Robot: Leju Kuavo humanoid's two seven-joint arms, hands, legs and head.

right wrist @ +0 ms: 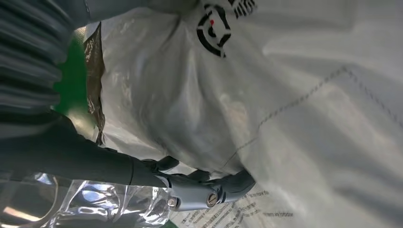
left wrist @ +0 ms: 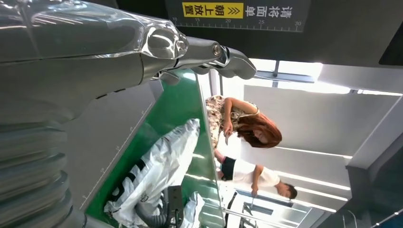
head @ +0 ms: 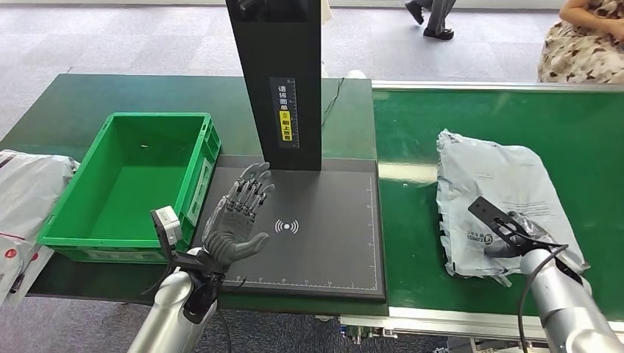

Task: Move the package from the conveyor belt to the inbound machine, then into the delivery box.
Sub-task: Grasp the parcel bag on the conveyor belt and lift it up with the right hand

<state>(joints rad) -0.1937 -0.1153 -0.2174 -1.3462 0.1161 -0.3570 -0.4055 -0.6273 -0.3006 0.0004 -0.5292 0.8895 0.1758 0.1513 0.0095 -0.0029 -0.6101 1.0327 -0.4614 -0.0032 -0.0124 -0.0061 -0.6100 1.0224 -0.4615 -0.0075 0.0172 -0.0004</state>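
Note:
The package is a crumpled grey plastic mailer lying on the green conveyor belt at the right. My right hand grips its near edge. In the right wrist view the thumb presses on the package and the other fingers show at the bottom, curled against the plastic. My left hand is raised with fingers spread above the left side of the black inbound machine pad, holding nothing. The green delivery box stands left of the pad. It looks empty.
A black post with a yellow label rises at the back of the pad. A white bag lies left of the box. One person sits beyond the belt at the far right and another walks at the back.

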